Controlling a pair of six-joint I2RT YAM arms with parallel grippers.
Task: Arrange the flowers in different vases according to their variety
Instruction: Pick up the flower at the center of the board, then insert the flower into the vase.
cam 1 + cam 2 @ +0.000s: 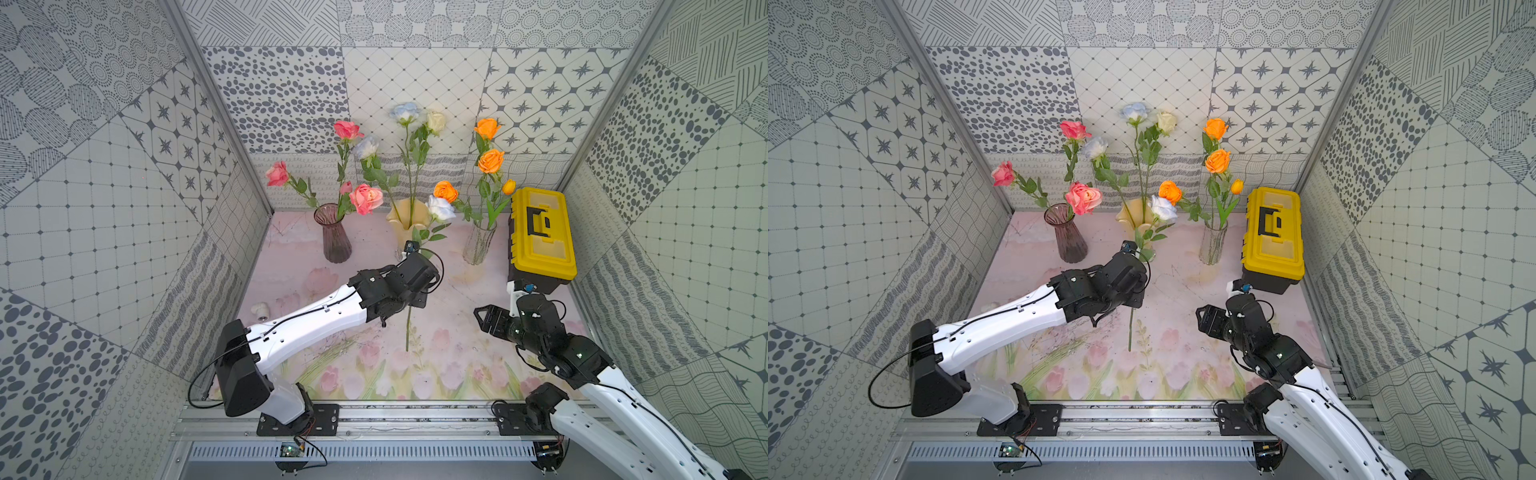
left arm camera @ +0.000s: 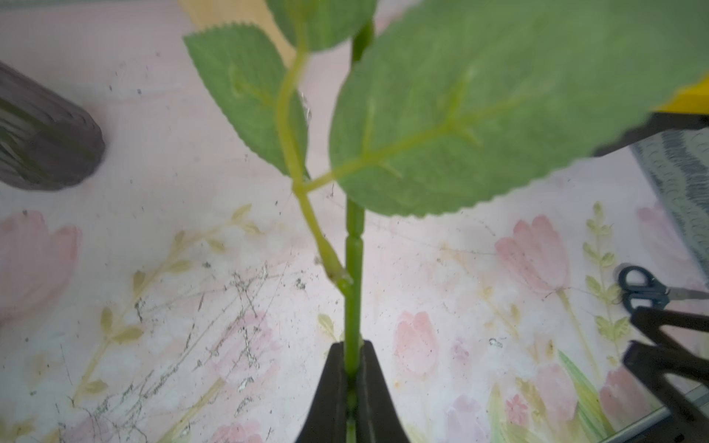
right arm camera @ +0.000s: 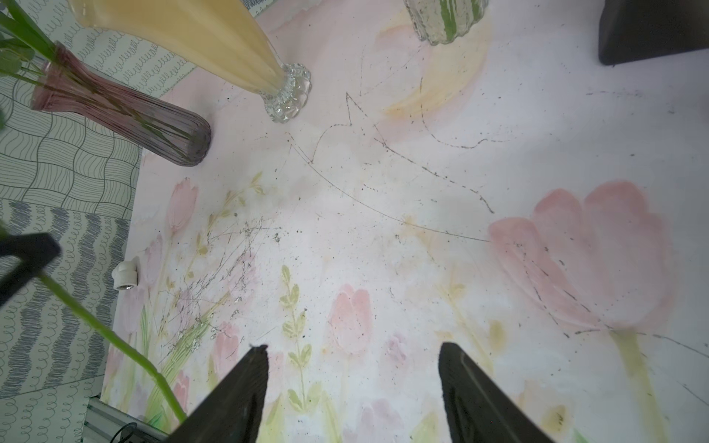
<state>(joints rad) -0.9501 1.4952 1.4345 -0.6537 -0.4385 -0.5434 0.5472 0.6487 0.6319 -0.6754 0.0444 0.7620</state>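
L wrist view shows L gripper [image 2: 353, 354] clamped on white rose [image 1: 440, 208] stem; top views hide that grip. R gripper [image 3: 353, 347] wide, nothing held.

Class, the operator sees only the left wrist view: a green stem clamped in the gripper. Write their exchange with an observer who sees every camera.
Operator: What bloom tops the stem in my left gripper?
Observer: A white rose tinged pale blue.
Operator: Which vase holds its kind?
Observer: The cream-yellow vase, with three pale roses.
Operator: And the purple vase beside me?
Observer: It holds pink roses.
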